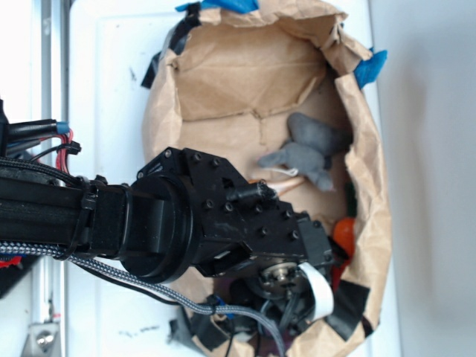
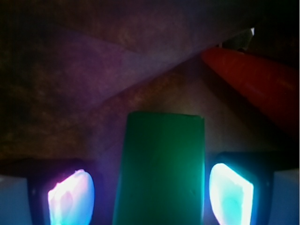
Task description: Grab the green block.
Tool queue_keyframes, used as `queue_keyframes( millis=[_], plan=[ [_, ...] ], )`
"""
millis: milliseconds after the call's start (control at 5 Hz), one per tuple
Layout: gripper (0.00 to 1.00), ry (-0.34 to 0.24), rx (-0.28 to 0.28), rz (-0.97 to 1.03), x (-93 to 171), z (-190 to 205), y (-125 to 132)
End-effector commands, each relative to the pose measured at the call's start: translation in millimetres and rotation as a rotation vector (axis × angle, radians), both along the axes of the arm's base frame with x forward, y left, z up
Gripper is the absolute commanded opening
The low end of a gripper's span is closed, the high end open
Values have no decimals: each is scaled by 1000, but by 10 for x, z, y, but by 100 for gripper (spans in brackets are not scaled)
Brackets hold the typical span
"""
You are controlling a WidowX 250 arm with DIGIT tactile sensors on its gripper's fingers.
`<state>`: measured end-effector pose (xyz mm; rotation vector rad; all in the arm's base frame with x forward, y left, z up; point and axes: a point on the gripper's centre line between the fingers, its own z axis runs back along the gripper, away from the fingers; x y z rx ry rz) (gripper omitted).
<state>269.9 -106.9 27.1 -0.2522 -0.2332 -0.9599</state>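
In the wrist view the green block (image 2: 161, 168) is a smooth flat slab running up from the bottom edge, straight between my two lit finger pads (image 2: 71, 199). My gripper (image 2: 150, 192) is open and straddles it. A dark gap shows on the left side, and only a thin one on the right. In the exterior view my arm (image 1: 223, 223) reaches into the paper bag and covers both the block and the fingers.
An orange carrot (image 2: 255, 77) lies just right of the block, its body also showing in the bag's corner (image 1: 343, 234). A grey elephant toy (image 1: 309, 152) lies farther in. The brown paper bag's walls (image 1: 372, 171) close in all round.
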Motion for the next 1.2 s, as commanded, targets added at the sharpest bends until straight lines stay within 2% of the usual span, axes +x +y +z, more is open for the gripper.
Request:
queue_keyframes(
  millis=[0,400,600,800,1000],
  plan=[
    [0,-14,-22,85,-100,140,90],
    [0,-31,29,174,-56,325,240],
    [0,34,56,422,-69,683,549],
    [0,84,101,670,-194,1044,760],
    [0,63,120,923,-375,1332,856]
  ],
)
